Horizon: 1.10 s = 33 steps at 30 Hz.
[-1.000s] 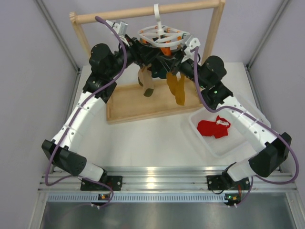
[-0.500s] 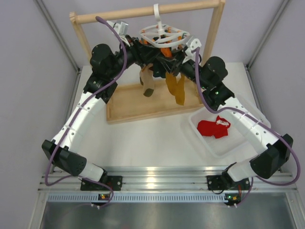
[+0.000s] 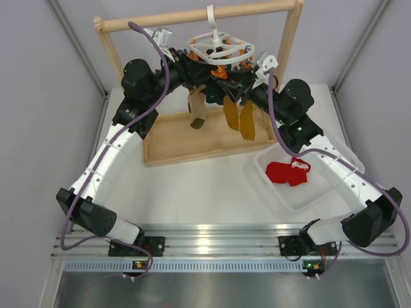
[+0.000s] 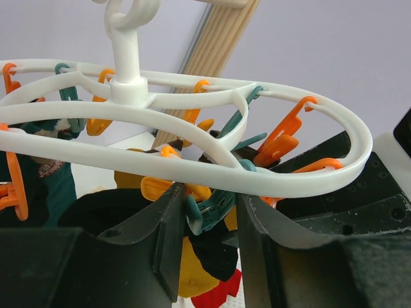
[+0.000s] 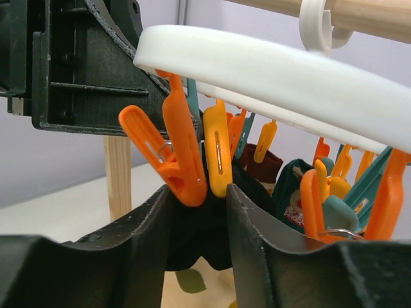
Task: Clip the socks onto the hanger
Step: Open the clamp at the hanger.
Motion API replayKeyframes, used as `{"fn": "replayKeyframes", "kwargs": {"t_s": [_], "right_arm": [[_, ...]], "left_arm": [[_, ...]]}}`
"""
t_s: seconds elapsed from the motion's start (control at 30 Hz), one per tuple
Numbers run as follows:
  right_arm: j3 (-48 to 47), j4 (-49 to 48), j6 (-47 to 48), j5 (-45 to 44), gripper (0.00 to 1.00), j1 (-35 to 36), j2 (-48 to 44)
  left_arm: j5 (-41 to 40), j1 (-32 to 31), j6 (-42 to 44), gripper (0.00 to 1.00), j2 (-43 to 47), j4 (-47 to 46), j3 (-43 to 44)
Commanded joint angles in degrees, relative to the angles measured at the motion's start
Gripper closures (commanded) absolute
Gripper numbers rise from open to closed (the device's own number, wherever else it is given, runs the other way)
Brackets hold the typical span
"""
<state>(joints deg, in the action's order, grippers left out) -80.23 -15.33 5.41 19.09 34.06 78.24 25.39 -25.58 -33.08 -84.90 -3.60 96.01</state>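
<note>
White table, wooden rack behind. Hanger hangs on the rack's bar, with some socks dangling below it (mustard and beige ones among them). My left gripper pinches a teal clip under the hanger's rim. My right gripper straddles orange clips and a black sock beneath that rim; gripping or not, I cannot tell. Red socks lie in a bin on the table's right side, unclipped, so work remains.

Left arm, left of frame: white link shells, black joint housings, black base bracket, purple cable looped alongside.
Right arm, right of frame: same build, green light on a black joint.
Fingers: matt black, moulded, small round holes.
</note>
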Motion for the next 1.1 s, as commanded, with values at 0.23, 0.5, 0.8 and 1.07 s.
{"fn": "replayKeyframes", "kwargs": {"t_s": [0.23, 0.5, 0.8, 1.07], "right_arm": [[1.5, 3.2, 0.0, 3.6, 0.7, -1.4, -5.0], [-1.0, 3.2, -2.8, 8.4, 0.81, -1.1, -7.5], [-5.3, 6.5, -1.5, 9.3, 0.79, 0.8, -4.4], [-6.1, 7.2, -3.6, 12.9, 0.88, 1.7, -3.3]], "left_arm": [[-0.6, 0.9, -3.5, 1.0, 3.2, -2.4, 0.0], [0.1, 1.0, -6.6, 1.0, 3.6, -2.3, -0.1], [1.3, 1.1, -9.3, 1.0, 3.4, -1.2, 0.0], [0.1, 1.1, -7.3, 0.97, 3.5, -0.2, -0.1]]}}
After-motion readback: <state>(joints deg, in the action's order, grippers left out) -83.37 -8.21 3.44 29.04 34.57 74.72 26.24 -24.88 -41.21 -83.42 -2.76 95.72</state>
